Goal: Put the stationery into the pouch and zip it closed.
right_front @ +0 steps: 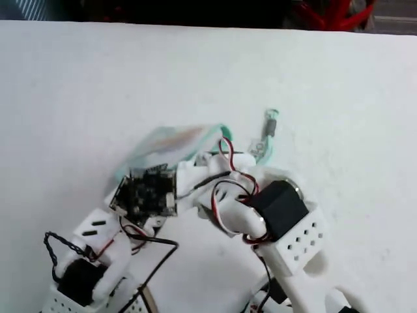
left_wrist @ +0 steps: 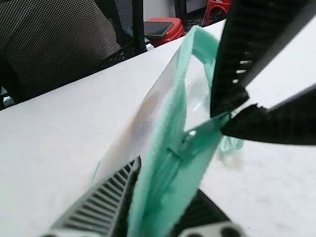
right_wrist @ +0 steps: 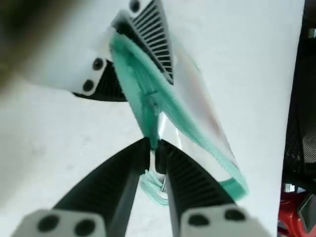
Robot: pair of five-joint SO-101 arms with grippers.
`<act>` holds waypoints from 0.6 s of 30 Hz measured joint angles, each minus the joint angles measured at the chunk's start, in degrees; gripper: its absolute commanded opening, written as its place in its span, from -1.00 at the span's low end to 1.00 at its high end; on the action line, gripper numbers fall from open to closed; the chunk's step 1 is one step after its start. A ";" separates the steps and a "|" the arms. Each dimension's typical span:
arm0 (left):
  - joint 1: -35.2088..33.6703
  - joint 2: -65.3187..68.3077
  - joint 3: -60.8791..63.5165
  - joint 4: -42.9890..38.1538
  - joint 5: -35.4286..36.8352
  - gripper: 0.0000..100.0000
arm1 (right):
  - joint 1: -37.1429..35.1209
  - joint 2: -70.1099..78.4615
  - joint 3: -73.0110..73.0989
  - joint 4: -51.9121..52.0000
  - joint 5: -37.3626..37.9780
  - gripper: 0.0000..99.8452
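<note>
The pouch (right_front: 172, 140), clear-sided with a teal zip band, is held between the two arms over a plain white table (right_front: 78, 85). It stands on edge, not flat. The left gripper (left_wrist: 163, 197) is clenched on one end of the zip band, one ribbed grey finger (left_wrist: 106, 202) on either side of the fabric. In the right wrist view the same gripper (right_wrist: 128, 49) sits at the far end of the pouch (right_wrist: 197, 113). The right gripper (right_wrist: 154, 148) has its black fingers pinched together on the zip pull (right_wrist: 153, 140). From the left wrist it shows as two dark fingers (left_wrist: 247, 54) meeting at the teal tab (left_wrist: 210, 124). A teal loop (left_wrist: 232, 145) lies on the table just beside the pouch (left_wrist: 163, 113). Near it in the high view is a small greyish item (right_front: 270, 124), too small to identify. Faint colours show through the clear side, but nothing inside can be made out. Beyond the table edge stand a black mesh chair (left_wrist: 49, 39) and a red stool (left_wrist: 168, 29) with a dark flat thing on it. A red frame (right_front: 332, 16) shows behind the table's far edge.
</note>
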 measured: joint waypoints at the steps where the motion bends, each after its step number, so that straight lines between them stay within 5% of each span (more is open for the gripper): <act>1: -0.09 0.00 0.00 -0.09 0.00 -0.95 | 0.00 -0.18 0.00 -1.05 -2.37 -0.96; 7: -0.62 0.00 -0.09 -0.09 0.00 -0.95 | -0.35 -0.53 0.09 -4.75 -12.84 -0.96; 18: -0.88 -0.09 -0.09 -0.09 0.00 -0.95 | -7.65 -1.41 3.43 -7.91 -14.42 -0.96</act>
